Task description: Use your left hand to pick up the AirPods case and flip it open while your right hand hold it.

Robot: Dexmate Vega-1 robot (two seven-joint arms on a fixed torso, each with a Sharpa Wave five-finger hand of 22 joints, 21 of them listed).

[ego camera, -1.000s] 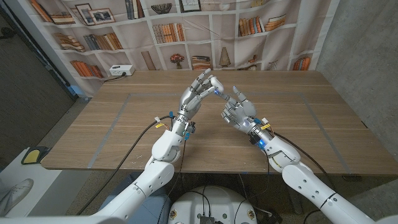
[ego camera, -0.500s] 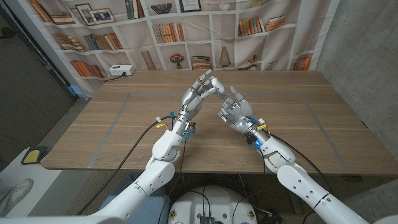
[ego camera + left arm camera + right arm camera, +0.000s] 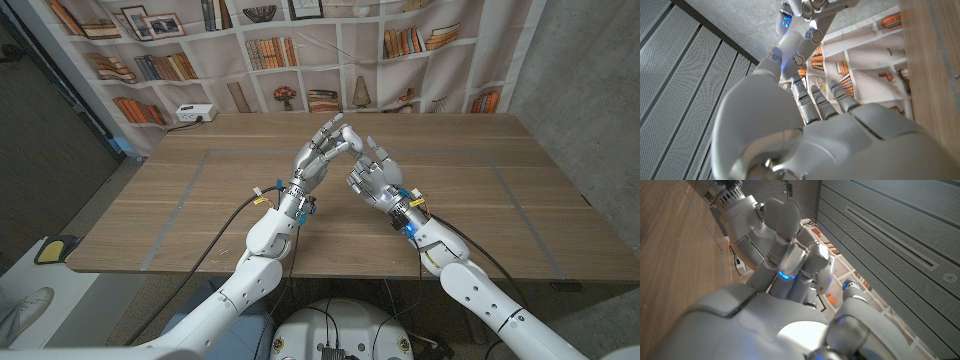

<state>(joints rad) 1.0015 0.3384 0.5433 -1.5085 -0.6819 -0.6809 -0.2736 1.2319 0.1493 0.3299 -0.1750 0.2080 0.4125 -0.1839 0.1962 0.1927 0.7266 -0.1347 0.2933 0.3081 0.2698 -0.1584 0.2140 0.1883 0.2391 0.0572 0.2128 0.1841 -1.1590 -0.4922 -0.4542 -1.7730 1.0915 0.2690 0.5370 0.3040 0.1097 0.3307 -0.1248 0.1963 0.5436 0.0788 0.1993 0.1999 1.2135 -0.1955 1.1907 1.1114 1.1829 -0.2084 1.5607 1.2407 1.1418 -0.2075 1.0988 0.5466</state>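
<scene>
Above the middle of the wooden table point(image 3: 200, 210), my left hand point(image 3: 322, 155) is raised with its fingers drawn together. A small white rounded thing at its fingertips looks like the AirPods case point(image 3: 347, 137), mostly hidden by fingers. My right hand point(image 3: 372, 178) stands just to its right, fingers reaching up to the same spot and meeting the left fingertips. Whether the right fingers grip the case I cannot tell. In the left wrist view my left hand point(image 3: 805, 135) points at the right hand point(image 3: 800, 30). The right wrist view has my right hand point(image 3: 765, 320) close against the left hand point(image 3: 755, 225).
A white power box point(image 3: 195, 113) sits at the table's back left corner. A bookshelf-print curtain point(image 3: 300, 40) hangs behind the table. Cables point(image 3: 225, 225) trail from my left wrist over the near edge.
My right hand has moved left and slightly up toward the left hand, closing the gap until the fingertips meet. The left hand has barely moved.
</scene>
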